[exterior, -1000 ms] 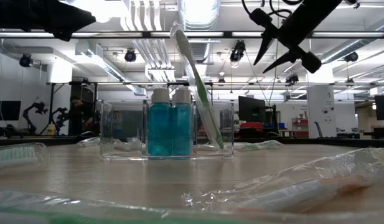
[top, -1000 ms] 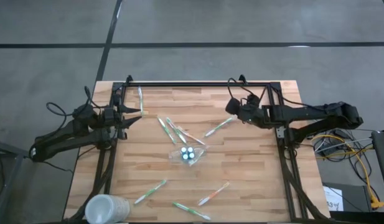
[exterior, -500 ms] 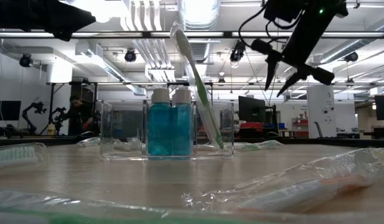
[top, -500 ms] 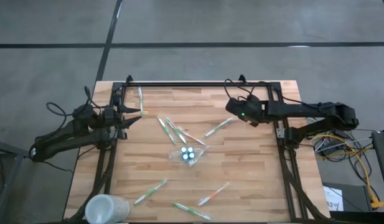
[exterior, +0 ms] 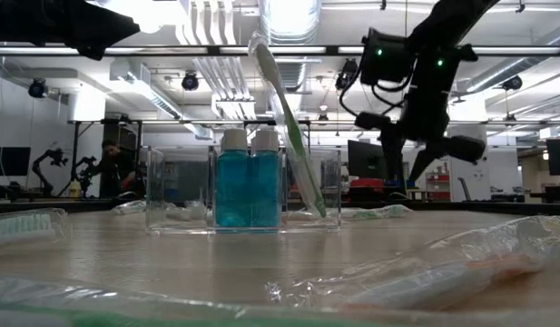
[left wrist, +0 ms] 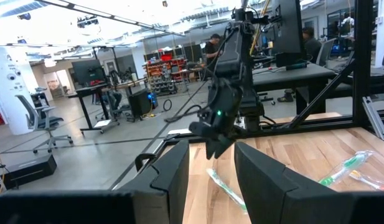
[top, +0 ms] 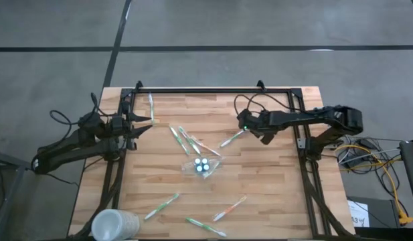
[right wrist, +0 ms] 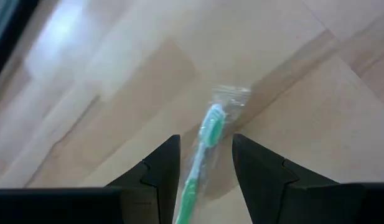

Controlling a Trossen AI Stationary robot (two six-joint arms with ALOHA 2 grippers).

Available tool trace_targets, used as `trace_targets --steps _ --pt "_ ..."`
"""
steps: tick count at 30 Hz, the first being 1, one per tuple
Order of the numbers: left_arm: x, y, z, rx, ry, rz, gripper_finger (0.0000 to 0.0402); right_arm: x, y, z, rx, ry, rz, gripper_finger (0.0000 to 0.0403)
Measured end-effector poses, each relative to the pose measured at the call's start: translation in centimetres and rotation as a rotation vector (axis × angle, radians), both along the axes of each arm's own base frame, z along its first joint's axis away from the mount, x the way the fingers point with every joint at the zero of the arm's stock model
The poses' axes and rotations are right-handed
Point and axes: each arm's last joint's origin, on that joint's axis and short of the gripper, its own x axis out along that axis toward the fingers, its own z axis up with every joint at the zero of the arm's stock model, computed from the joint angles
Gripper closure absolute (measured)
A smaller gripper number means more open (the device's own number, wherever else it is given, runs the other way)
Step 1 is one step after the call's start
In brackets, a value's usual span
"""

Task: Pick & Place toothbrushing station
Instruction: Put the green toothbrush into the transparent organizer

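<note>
Bright overhead ceiling glare in low view; foreground wrappers blurred.

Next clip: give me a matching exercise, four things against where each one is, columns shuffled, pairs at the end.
1. right tool
2. left tool
3. frosted cup
4. clear holder

a. table's near left corner
b. over a wrapped green toothbrush, open
c. table's middle, blue tubes inside
d. table's left edge, open, empty

Pairs: 1-b, 2-d, 3-a, 4-c
</note>
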Motion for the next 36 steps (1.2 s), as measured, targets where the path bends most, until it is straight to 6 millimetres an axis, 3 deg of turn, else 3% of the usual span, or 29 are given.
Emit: trace_targets --steps 9,22,28,36 --pt "0.0 0.0 0.0 0.0 0.0 0.0 0.0268 0.6 -1.0 -1.6 0.021 -0.019 -0.124 0.0261" --pt "0.0 0.0 0.0 0.0 0.0 0.0 0.0268 1.2 -1.8 -3.5 0.054 0.003 -0.147 0.0265" --pt "0.0 0.0 0.0 0.0 0.0 0.0 0.0268 1.8 -2.1 -4.6 0.09 -0.008 -0.15 0.0277" --pt "0.0 0.0 0.0 0.0 0.0 0.0 0.0268 1.7 -2.0 -4.5 0.095 -0.002 -0.116 0.0313"
